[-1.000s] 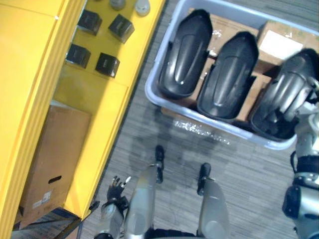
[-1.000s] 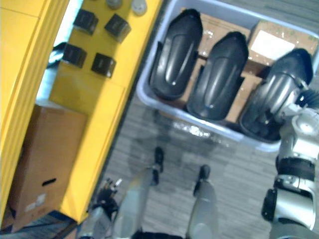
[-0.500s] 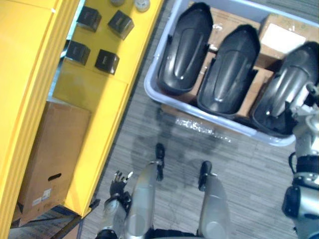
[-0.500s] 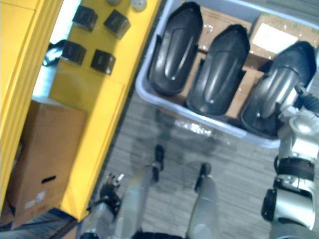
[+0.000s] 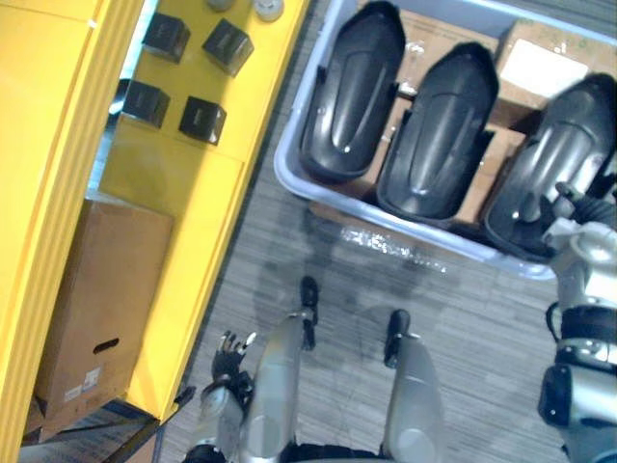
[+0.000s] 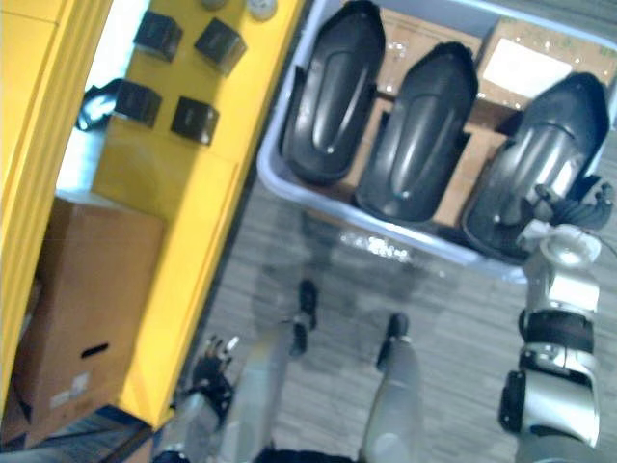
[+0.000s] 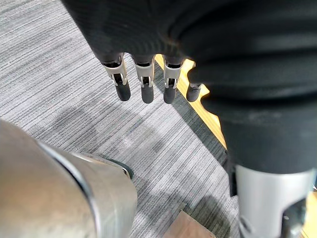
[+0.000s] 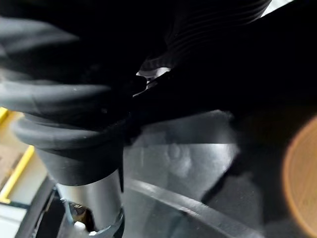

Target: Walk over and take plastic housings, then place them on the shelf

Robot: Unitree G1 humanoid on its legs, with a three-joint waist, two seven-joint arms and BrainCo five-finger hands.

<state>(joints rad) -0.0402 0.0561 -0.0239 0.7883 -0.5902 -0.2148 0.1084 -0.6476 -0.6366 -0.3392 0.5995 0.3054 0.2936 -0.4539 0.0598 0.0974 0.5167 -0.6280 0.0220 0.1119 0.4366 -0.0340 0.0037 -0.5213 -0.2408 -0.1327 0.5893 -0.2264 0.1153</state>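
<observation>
Three housings (image 5: 434, 130) lie side by side in the bin (image 5: 289, 183); you see none on the yellow shelf (image 5: 193, 193) at the left yet. The right hand (image 5: 576, 207) is at the rightmost housing (image 5: 554, 154), but its grip I cannot tell. The left hand (image 7: 146, 79) hangs low, fingers straight, holding nothing.

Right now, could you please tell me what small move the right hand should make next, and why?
Probably secure a hold on the rightmost housing and lift it: the right hand is at that housing's near end in the bin, while the left hand hangs open by the shelf, holding nothing.
</observation>
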